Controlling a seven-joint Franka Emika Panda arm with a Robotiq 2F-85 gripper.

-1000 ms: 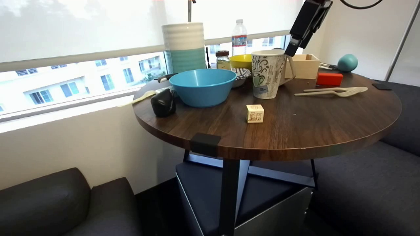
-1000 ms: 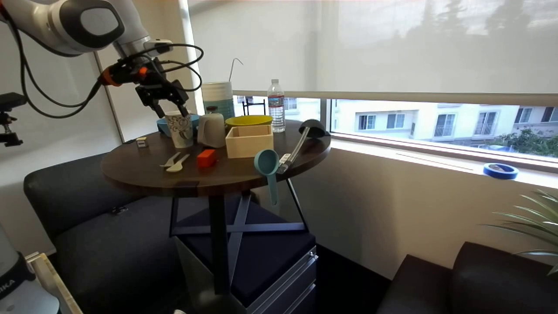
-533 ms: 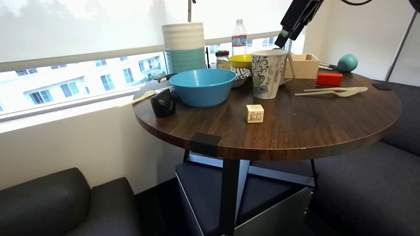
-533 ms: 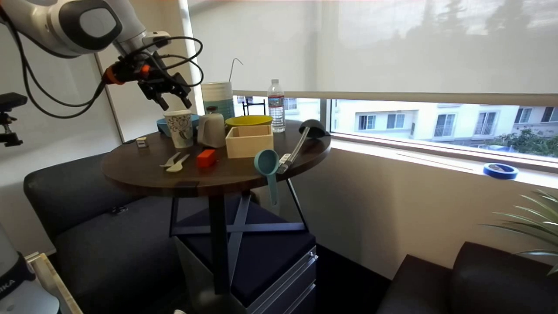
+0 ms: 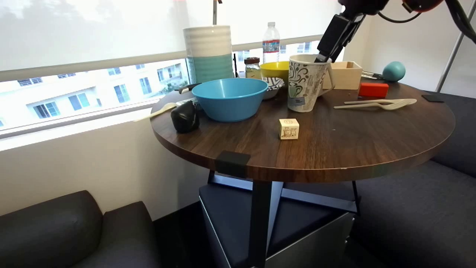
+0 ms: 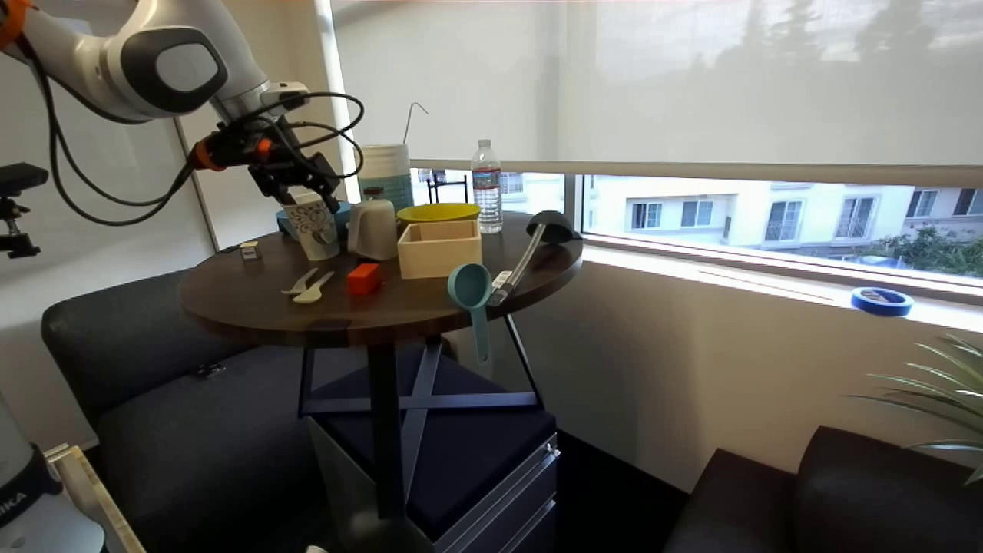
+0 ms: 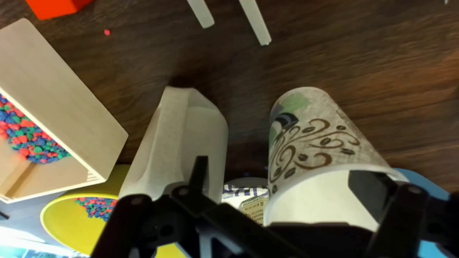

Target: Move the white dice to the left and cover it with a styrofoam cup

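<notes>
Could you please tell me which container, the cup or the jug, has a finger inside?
The swirl-patterned cup: one of the fingers shows inside its rim. The plain jug stands clear of them.

In an exterior view, the gripper (image 5: 322, 59) hung, tip inside the styrofoam cup (image 5: 305, 87); the white dice (image 5: 289, 129) sat below the gripper, nearer the camera.
</notes>
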